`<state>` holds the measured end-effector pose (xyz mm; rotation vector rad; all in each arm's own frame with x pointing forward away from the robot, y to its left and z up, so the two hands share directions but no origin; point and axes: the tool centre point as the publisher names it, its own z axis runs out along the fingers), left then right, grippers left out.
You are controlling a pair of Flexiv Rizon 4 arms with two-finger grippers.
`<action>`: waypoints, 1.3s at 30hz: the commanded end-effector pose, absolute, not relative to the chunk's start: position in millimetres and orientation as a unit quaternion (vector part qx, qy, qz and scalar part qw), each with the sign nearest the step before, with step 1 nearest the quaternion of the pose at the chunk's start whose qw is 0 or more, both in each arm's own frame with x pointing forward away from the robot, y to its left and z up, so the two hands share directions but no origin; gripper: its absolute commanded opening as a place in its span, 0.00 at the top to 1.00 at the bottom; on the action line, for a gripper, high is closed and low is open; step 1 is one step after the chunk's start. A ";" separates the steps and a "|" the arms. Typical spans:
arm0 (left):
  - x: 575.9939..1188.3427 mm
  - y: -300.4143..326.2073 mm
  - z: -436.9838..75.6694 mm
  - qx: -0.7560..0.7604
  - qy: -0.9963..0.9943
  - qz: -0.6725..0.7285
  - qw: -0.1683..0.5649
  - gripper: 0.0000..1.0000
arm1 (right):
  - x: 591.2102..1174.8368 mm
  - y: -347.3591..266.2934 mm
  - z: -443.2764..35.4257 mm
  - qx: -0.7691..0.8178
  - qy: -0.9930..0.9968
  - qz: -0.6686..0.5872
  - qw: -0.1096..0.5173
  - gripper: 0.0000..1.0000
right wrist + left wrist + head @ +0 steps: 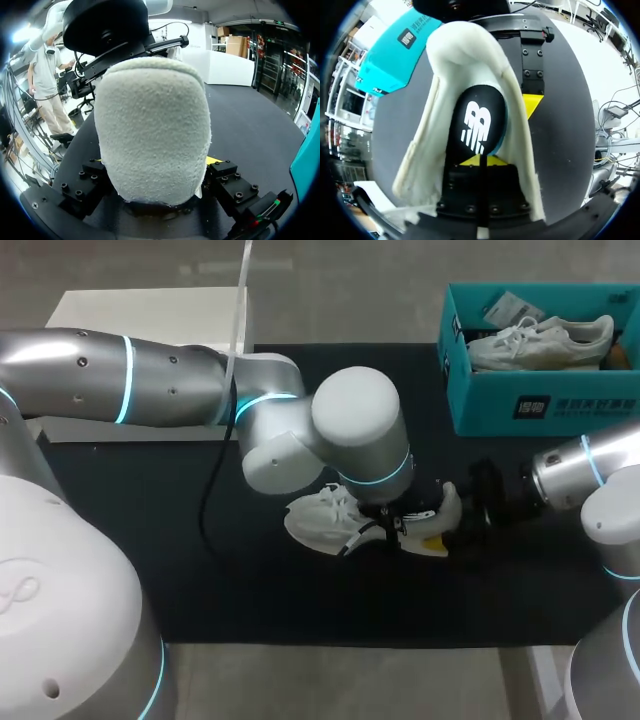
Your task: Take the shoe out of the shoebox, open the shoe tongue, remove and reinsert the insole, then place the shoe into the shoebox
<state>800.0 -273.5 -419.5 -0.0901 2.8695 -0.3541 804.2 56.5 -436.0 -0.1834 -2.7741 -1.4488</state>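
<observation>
My box (540,405) stands at the mat's (150,570) far right corner. A second shoe (545,340) lies on its side in it, with a card (510,310) tucked at the back-left corner.

The shoe (320,515) I'm working on is out of the box, on the mat near the middle and well apart from it. The right gripper (448,528) comes in from the right and pinches the heel from both sides. The left gripper (480,161) is down in the shoe's mouth, just over the black insole (477,120), which still lies inside. It is shut; whether it is pinching anything thin, I cannot tell; the shoe walls hide too much.
</observation>
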 end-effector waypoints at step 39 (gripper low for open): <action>800.1 -238.7 -359.8 -0.060 0.954 -0.288 0.051 1.00 | 803.4 59.7 -439.9 -0.059 -0.886 -0.461 0.003 1.00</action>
